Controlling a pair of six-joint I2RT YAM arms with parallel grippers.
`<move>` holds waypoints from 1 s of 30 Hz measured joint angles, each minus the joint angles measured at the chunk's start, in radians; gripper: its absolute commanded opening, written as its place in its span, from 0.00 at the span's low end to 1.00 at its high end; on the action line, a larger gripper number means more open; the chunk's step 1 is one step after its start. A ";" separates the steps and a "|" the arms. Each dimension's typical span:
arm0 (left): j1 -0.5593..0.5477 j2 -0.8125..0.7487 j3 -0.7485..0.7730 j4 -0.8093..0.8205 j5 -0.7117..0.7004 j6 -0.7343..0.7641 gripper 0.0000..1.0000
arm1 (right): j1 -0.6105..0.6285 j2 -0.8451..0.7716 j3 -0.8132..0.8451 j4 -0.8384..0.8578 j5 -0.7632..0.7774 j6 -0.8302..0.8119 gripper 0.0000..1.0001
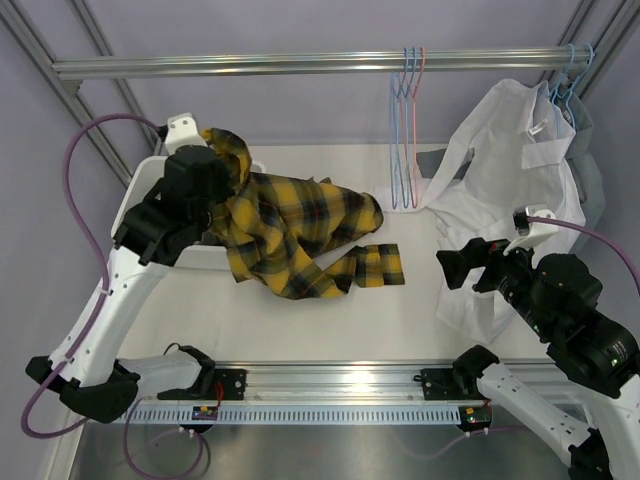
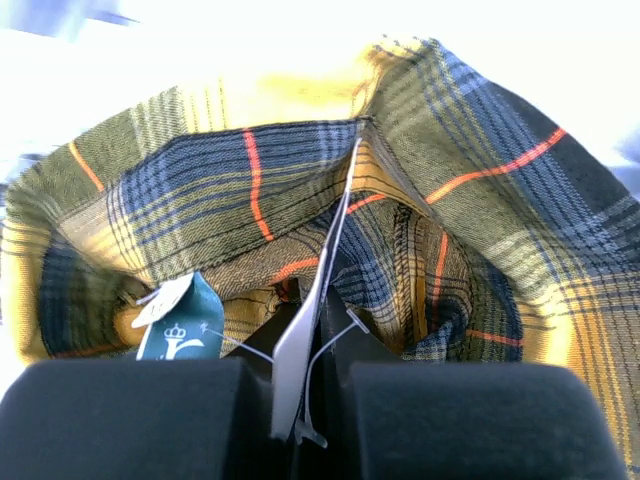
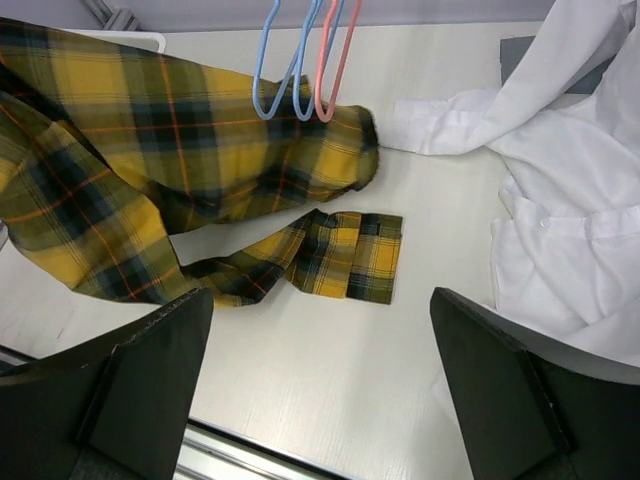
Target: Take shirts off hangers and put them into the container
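Left hand (image 2: 308, 395) pinches one plaid shirt (image 1: 290, 225), right hand (image 3: 320, 345) gapes wide; one white shirt (image 1: 510, 160), three bare hangers (image 3: 324, 113).

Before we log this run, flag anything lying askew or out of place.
The yellow plaid shirt lies mostly outside the container, one sleeve flat on the table, though the left gripper is shut on it. The white shirt hangs lopsided from its hanger.

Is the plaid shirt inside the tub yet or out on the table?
Mostly out: the plaid shirt drapes over the tub rim, its body and sleeve lying on the table, with the left pincer shut on it.
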 measured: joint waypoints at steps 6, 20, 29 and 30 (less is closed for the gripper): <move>0.350 0.030 -0.019 0.009 0.089 0.071 0.00 | 0.000 0.005 0.000 0.020 -0.018 -0.014 1.00; 0.665 0.582 -0.126 0.141 0.338 0.072 0.01 | 0.000 0.006 0.000 0.017 -0.023 -0.016 1.00; 0.684 0.643 -0.126 0.158 0.376 0.055 0.36 | 0.000 0.019 0.000 0.000 -0.022 -0.016 0.99; 0.684 0.639 -0.126 0.158 0.375 0.056 0.42 | 0.000 0.020 0.000 0.000 -0.022 -0.016 1.00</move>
